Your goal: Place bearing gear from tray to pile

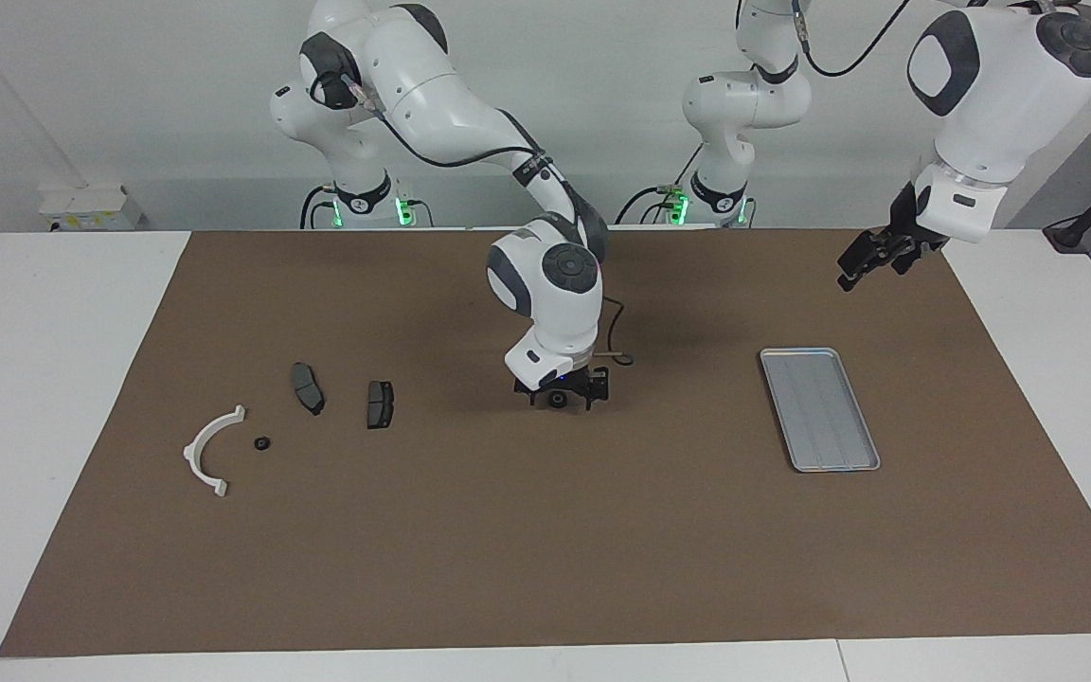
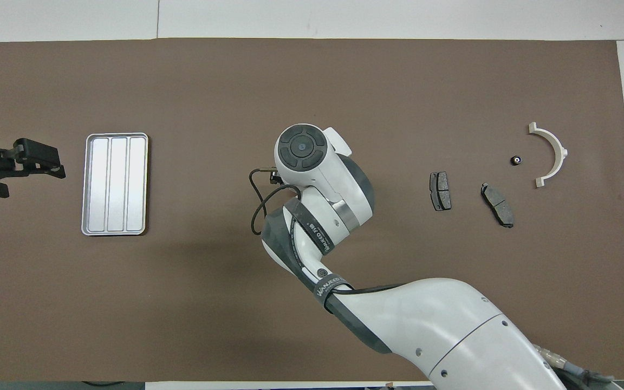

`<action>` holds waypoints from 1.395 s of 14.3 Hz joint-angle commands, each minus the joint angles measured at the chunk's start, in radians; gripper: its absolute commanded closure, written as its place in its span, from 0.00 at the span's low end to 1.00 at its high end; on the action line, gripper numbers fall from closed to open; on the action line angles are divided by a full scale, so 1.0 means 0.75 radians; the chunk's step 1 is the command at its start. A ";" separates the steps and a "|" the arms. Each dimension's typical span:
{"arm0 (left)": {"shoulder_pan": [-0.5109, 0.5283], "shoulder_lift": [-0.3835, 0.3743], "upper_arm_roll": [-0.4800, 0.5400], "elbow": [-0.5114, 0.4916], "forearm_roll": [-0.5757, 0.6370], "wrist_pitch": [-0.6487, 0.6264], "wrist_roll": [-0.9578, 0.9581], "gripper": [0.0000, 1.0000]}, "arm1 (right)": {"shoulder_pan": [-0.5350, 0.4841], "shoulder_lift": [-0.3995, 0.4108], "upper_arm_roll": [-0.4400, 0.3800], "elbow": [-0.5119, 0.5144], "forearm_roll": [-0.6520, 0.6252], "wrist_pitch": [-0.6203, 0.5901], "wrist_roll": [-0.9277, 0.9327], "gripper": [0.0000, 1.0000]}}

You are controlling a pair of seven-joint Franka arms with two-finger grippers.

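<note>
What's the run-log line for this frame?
right gripper: open and empty, mid-mat | left gripper: waits | tray: empty | pile: two pads, one gear, one bracket

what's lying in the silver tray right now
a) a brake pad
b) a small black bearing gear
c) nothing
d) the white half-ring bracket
c: the tray shows only its bare ridges, while a small dark round part, likely the bearing gear, sits by the white bracket on the mat.

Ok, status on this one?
Right gripper low over mat, open and empty. Left gripper waits raised near tray. Nothing blocks pile.
</note>
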 commanded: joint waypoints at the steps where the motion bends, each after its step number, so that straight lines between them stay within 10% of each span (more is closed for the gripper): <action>1: 0.016 -0.023 -0.011 -0.024 -0.019 -0.008 0.000 0.00 | -0.014 -0.041 0.028 -0.057 0.023 0.031 -0.024 0.07; 20: 0.010 -0.027 -0.011 -0.024 -0.019 -0.018 -0.004 0.00 | -0.043 -0.072 0.030 -0.167 0.062 0.133 -0.100 0.20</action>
